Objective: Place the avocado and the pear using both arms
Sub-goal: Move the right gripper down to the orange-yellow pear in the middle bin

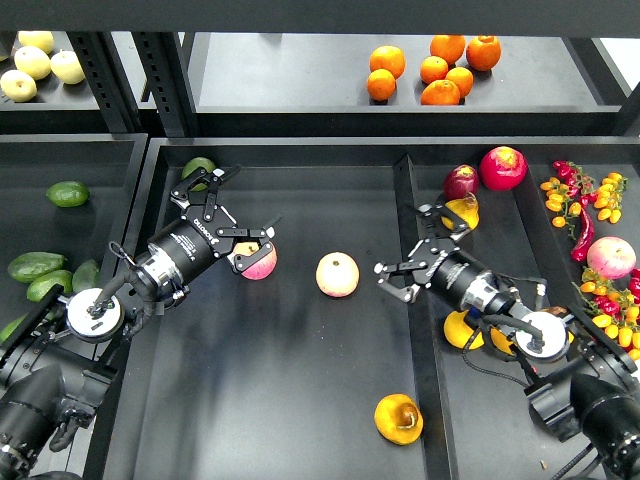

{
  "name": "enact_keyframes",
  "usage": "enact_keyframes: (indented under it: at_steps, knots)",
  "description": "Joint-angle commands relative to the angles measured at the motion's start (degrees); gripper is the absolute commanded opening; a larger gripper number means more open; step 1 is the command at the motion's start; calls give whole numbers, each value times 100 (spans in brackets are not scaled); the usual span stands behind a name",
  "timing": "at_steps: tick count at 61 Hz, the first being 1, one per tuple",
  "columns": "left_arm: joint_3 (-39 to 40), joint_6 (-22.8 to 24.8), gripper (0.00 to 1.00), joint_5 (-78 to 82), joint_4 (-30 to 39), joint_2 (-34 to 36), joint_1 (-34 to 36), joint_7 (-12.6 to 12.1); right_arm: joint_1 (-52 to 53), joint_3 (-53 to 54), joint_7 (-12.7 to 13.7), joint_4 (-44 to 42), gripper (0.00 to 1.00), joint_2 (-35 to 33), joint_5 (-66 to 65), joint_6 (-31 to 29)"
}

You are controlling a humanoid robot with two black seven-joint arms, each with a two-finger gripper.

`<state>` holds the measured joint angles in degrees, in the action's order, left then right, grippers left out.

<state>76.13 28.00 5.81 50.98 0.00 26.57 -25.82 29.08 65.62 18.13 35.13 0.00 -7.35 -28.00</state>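
Note:
The avocado [198, 166], dark green, lies in the back left corner of the middle tray [300, 390], partly behind my upper finger. My left gripper [236, 214] is open and empty, just in front of the avocado and beside a pink-yellow apple [260, 262]. The pear [398, 418], orange-yellow with a brown stem dimple, lies at the tray's front, right of centre, far from both grippers. My right gripper [403, 250] is open and empty over the divider between the middle and right trays.
A second apple [337, 274] lies mid-tray between the grippers. A yellow fruit [463, 211] and red fruit [501, 167] lie behind my right gripper. The left bin holds a brighter avocado [67, 193] and darker ones [36, 266]. Oranges [440, 70] sit on the back shelf.

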Motion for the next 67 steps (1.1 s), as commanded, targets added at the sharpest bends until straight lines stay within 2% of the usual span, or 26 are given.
enact_keyframes:
  at_steps: [1, 4, 11, 19, 20, 40, 67]
  knots:
    - [-72, 0, 99, 0, 8, 0, -2, -2, -8, -136, 112, 493, 100, -122, -363, 0]
    - [-81, 0, 99, 0, 0, 0, -2, -2, 1, -216, 191, 670, 100, -342, -398, 0]
    - [-89, 0, 99, 0, 0, 0, -2, -2, 28, -637, 577, 1284, 100, -1071, -363, 0]
    - [-98, 0, 99, 0, 17, 0, -2, -10, 133, -1191, 841, 1619, 100, -1713, -381, 0]
    - [-90, 0, 99, 0, 17, 0, -2, -11, 203, -1409, 981, 1672, 100, -1940, -398, 0]
    - [-89, 0, 99, 0, 17, 0, -2, -2, 818, -2957, 987, 1655, 100, -2900, -618, 0]
    - [-107, 0, 99, 0, 17, 0, -29, -10, 1126, -4566, 987, 1619, 100, -2786, -952, 0]
